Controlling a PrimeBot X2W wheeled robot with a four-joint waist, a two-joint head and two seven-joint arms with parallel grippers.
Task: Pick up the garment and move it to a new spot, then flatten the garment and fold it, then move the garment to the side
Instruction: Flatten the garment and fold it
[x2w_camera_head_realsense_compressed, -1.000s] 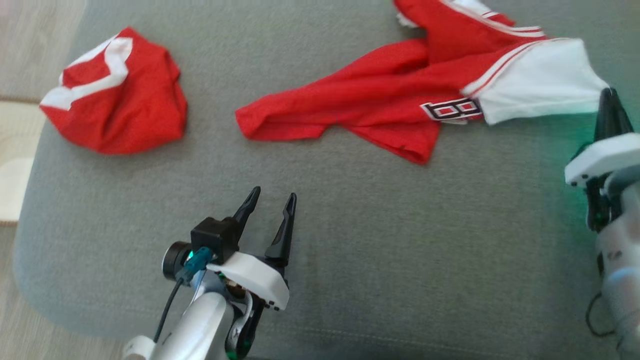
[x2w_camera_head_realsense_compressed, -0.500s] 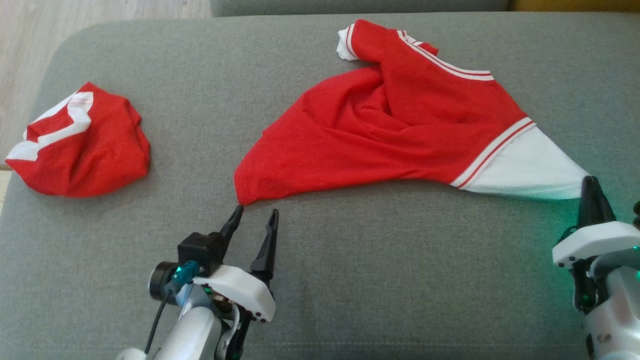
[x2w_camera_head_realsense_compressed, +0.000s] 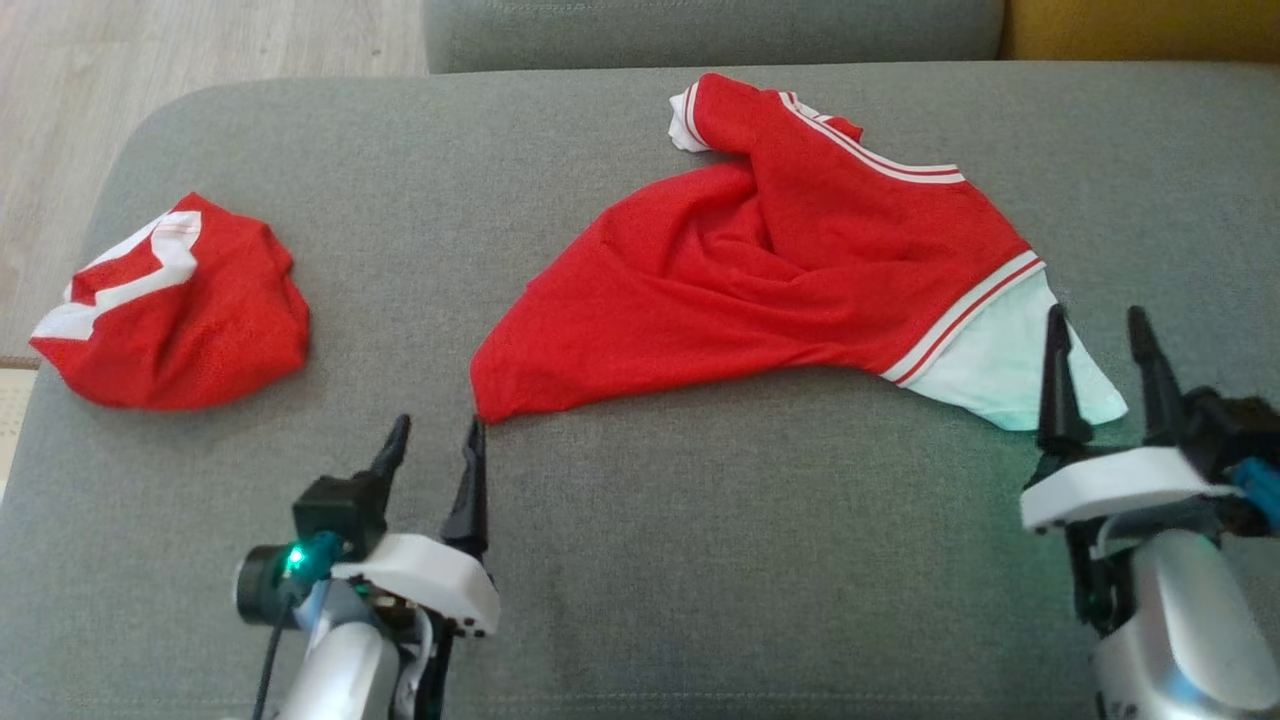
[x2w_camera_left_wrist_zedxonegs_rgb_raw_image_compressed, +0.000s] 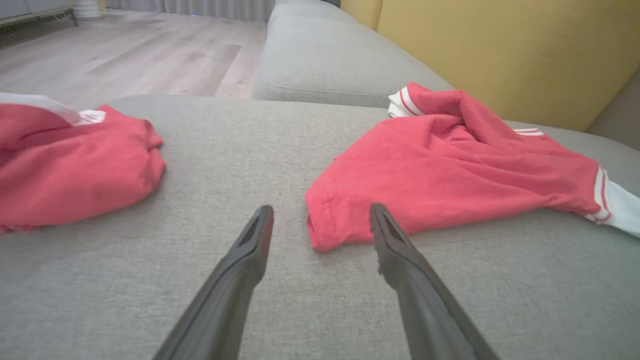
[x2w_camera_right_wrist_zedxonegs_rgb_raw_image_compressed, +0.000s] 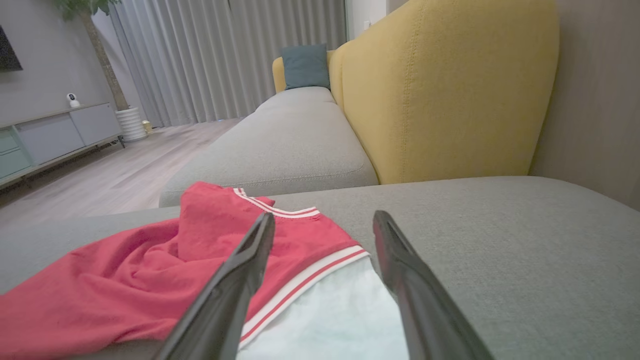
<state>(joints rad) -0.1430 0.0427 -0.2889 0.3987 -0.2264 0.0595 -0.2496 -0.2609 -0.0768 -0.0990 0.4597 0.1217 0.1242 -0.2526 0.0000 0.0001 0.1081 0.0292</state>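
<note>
A red jersey with white sleeves and striped trim (x2w_camera_head_realsense_compressed: 760, 270) lies crumpled and partly spread across the middle of the grey sofa cushion (x2w_camera_head_realsense_compressed: 700, 560). My left gripper (x2w_camera_head_realsense_compressed: 432, 440) stands open just left of the jersey's near left corner (x2w_camera_left_wrist_zedxonegs_rgb_raw_image_compressed: 325, 225), holding nothing. My right gripper (x2w_camera_head_realsense_compressed: 1095, 335) is open at the white sleeve (x2w_camera_head_realsense_compressed: 1010, 375), its fingers standing over the sleeve's near edge (x2w_camera_right_wrist_zedxonegs_rgb_raw_image_compressed: 325, 320) with nothing held.
A second red and white garment (x2w_camera_head_realsense_compressed: 180, 305) sits bunched at the cushion's left end (x2w_camera_left_wrist_zedxonegs_rgb_raw_image_compressed: 70, 170). A yellow backrest (x2w_camera_right_wrist_zedxonegs_rgb_raw_image_compressed: 440, 90) rises behind the cushion, and another grey seat (x2w_camera_right_wrist_zedxonegs_rgb_raw_image_compressed: 295, 145) extends beyond. Wooden floor (x2w_camera_head_realsense_compressed: 200, 50) lies past the left edge.
My right gripper has opened and let go of the white sleeve, which now lies slack. The left gripper has risen a little by the jersey corner. The camera view shifted.
</note>
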